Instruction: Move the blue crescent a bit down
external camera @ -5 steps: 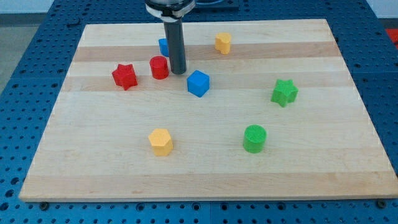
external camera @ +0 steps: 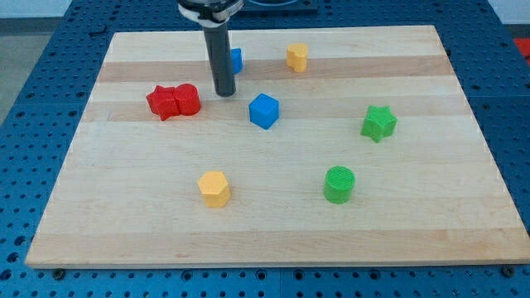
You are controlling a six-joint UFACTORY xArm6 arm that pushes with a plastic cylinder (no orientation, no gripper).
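Blue crescent sits behind my tip.

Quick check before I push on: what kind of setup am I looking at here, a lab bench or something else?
Most likely a robotics lab bench. A pale wooden board lies on a blue perforated table, and small coloured blocks such as the green star and blue cube are scattered around my tip.
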